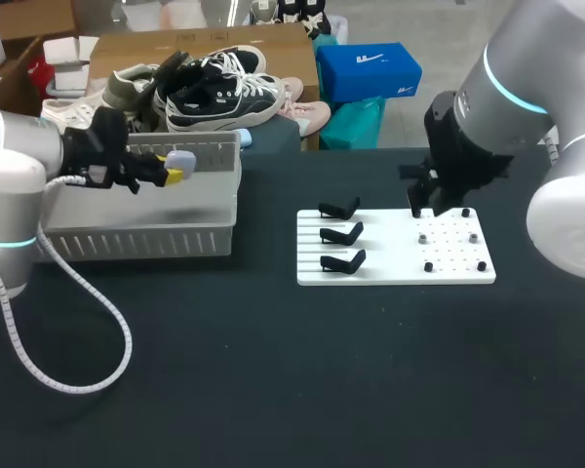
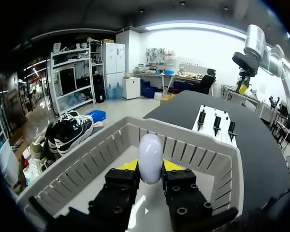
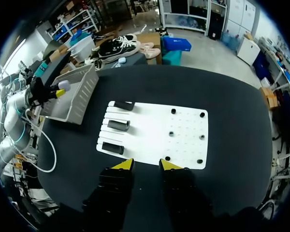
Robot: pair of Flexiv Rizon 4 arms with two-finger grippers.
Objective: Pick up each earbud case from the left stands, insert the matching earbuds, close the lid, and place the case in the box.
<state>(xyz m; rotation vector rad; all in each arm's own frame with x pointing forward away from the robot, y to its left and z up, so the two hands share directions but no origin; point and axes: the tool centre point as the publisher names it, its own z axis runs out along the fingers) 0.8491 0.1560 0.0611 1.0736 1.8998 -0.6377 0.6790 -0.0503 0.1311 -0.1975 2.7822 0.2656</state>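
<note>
My left gripper [image 1: 178,168] is shut on a pale lavender earbud case [image 1: 181,159], lid closed, and holds it above the grey slatted box [image 1: 136,234]. In the left wrist view the case [image 2: 150,158] stands upright between the yellow fingertips [image 2: 128,166], over the inside of the box [image 2: 193,147]. The white board [image 1: 395,248] carries three empty black stands [image 1: 341,234] on its left part and small pegs on its right. My right gripper [image 3: 143,165] hovers above the board [image 3: 154,133], open and holding nothing; from the head view its fingers are visible below the wrist [image 1: 439,185].
Shoes [image 1: 214,93] and cardboard boxes lie beyond the table's far edge, behind the grey box. A white coiled cable [image 1: 73,322] hangs from my left arm over the dark tabletop [image 1: 273,370].
</note>
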